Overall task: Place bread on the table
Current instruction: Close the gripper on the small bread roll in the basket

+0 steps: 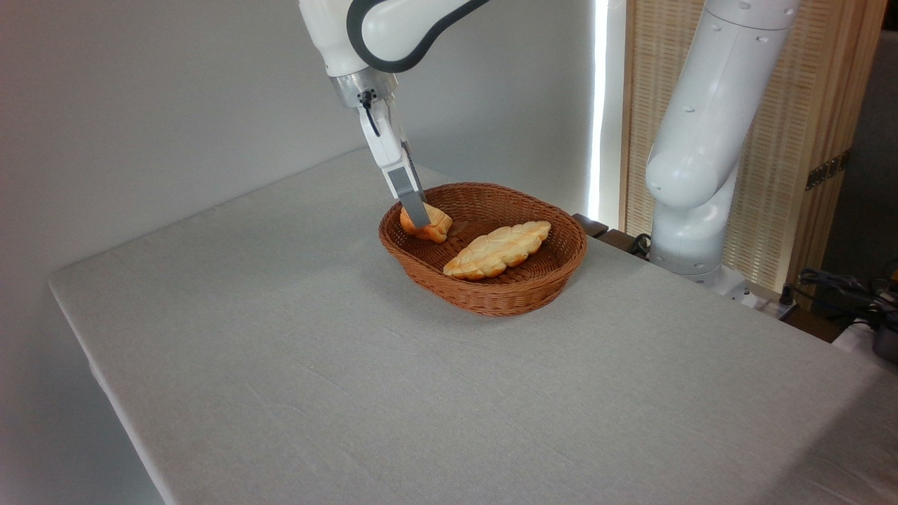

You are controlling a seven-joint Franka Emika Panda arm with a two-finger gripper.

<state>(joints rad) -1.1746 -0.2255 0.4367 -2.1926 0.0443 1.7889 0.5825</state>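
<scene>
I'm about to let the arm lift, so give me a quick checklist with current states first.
1. Gripper at the bread: ok.
2. Fingers closed firmly on it: cannot tell.
3. Bread still inside the basket: ok, not yet lifted.
4. Braided loaf apart from the bread: ok.
5. Bare table left of the basket for placing: ok.

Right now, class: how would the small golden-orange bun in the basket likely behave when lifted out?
The small golden-orange bun looks puffy, so it is probably light and squashes under a tight grip. Its rounded shape suggests it may roll once set on the grey cloth table. The gripper sits at it inside the brown wicker basket; whether it has closed is unclear.
</scene>
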